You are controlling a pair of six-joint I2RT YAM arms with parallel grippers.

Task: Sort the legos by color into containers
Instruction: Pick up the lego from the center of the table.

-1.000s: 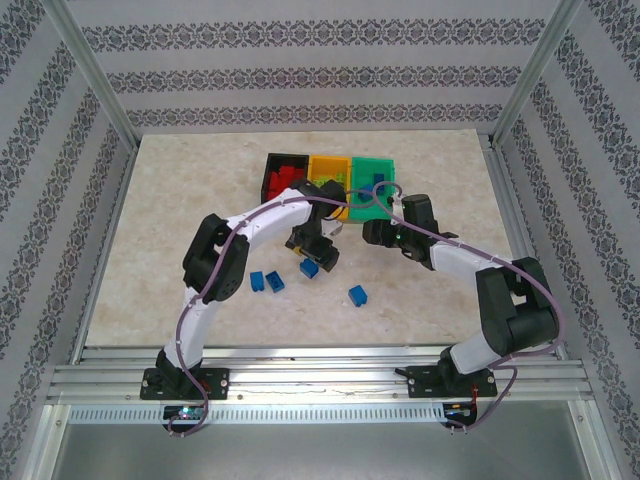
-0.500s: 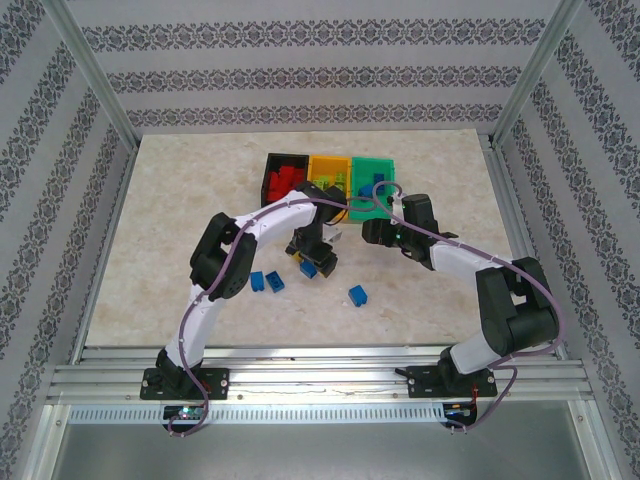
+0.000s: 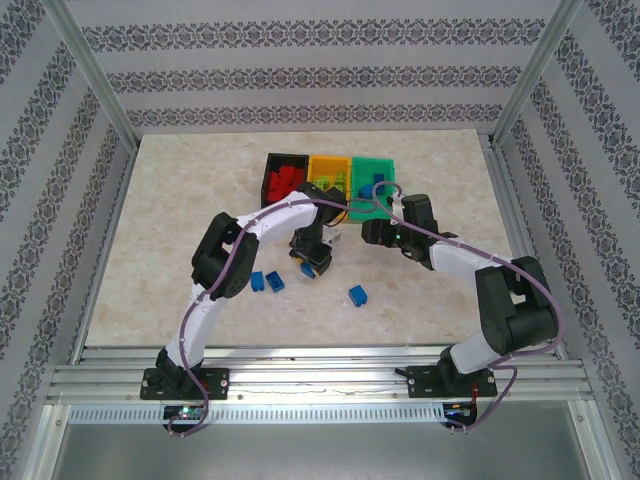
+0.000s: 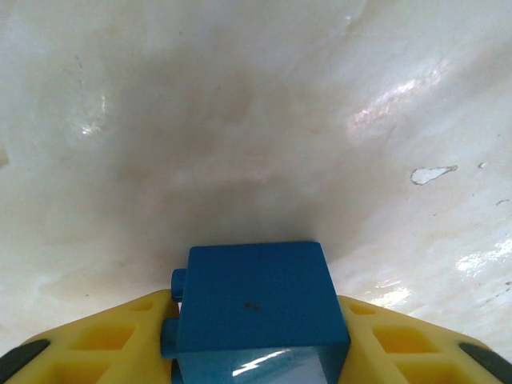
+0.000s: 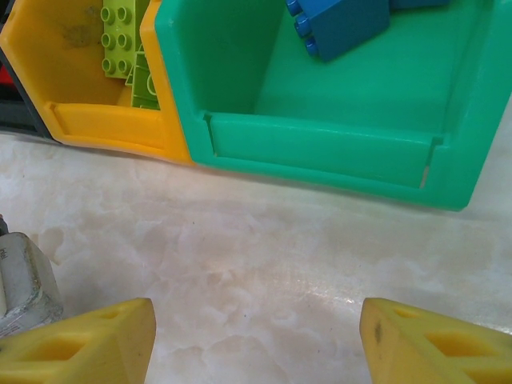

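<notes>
The worktop is a pale glossy slab with a marble look. It stands inside a frame of aluminium bars, with patterned wallpaper behind. Toward 12 o'clock from its centre three bins are joined in a row: the black bin with red bricks, the orange bin with lime bricks, and the green bin with blue bricks.

The left arm makes an arch from its base at 7 o'clock. The left gripper points down at 6 o'clock from the orange bin and is closing on a blue brick. The right arm arches from 5 o'clock. The right gripper is wide apart with nothing in it, at 6 o'clock from the green bin, near its front wall.

Loose blue bricks lie at 7 o'clock from the left gripper, and another loose brick lies at 5 o'clock from it.
</notes>
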